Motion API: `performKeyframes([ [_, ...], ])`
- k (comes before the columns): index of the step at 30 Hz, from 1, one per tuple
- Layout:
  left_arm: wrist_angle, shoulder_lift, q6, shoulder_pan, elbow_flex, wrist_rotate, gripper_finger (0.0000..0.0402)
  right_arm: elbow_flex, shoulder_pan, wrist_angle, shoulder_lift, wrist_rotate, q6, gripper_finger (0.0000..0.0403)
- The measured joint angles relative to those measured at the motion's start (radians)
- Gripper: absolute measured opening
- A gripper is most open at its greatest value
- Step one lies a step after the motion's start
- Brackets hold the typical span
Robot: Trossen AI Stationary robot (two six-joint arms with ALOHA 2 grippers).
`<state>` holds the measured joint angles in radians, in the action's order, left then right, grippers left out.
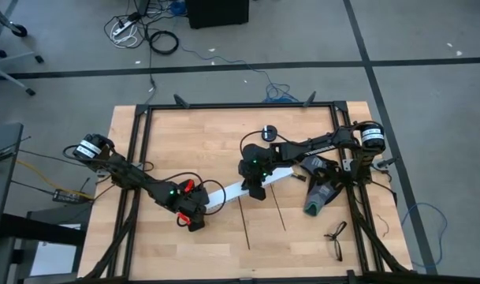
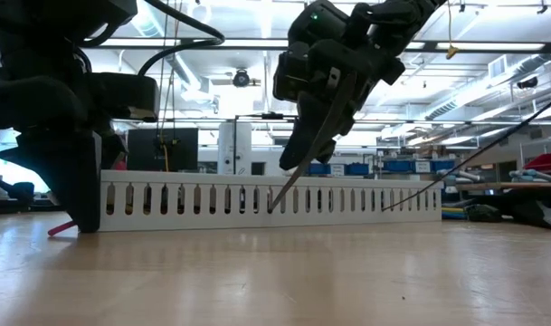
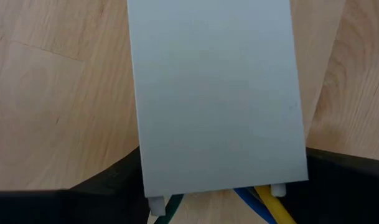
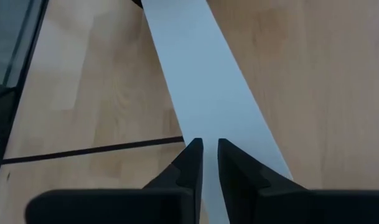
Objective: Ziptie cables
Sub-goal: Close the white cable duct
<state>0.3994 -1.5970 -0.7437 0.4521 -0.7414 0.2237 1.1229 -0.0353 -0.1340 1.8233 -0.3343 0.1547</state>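
On the wooden table (image 1: 184, 126), the left gripper (image 1: 194, 214) clasps one end of the white channel (image 1: 238, 189), cables (image 3: 264, 200) between its fingers. The right gripper (image 4: 209, 163), fingers slightly parted, grips nothing above the channel; the zipties (image 1: 244, 223) lie just beside. Likely next: pick up a ziptie.

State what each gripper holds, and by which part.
Left gripper: the white slotted channel, by one end. Right gripper: jaws slightly apart over the channel, nothing visible between them; a black ziptie ends beside its tips.
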Motion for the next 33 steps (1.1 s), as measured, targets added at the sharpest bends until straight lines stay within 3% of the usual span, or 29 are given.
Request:
performKeyframes([
  [16, -0.01, 0.002, -0.019, 0.0, -0.001, 0.019, 0.0266, 0.003, -0.018, 0.087, -0.003, -0.011, 0.054, 0.0052],
  [21, 0.014, 0.072, 0.006, 0.006, 0.006, 0.037, 0.0268, 0.005, -0.049, 0.074, -0.02, -0.003, 0.054, 0.0052],
  [30, 0.166, 0.129, -0.024, 0.008, 0.001, -0.151, 0.0269, 0.005, -0.097, 0.034, -0.036, -0.026, 0.022, 0.0052],
  [33, 0.16, 0.13, -0.072, 0.012, 0.002, -0.166, 0.0269, 0.005, -0.107, 0.018, -0.036, -0.031, 0.008, 0.0052],
])
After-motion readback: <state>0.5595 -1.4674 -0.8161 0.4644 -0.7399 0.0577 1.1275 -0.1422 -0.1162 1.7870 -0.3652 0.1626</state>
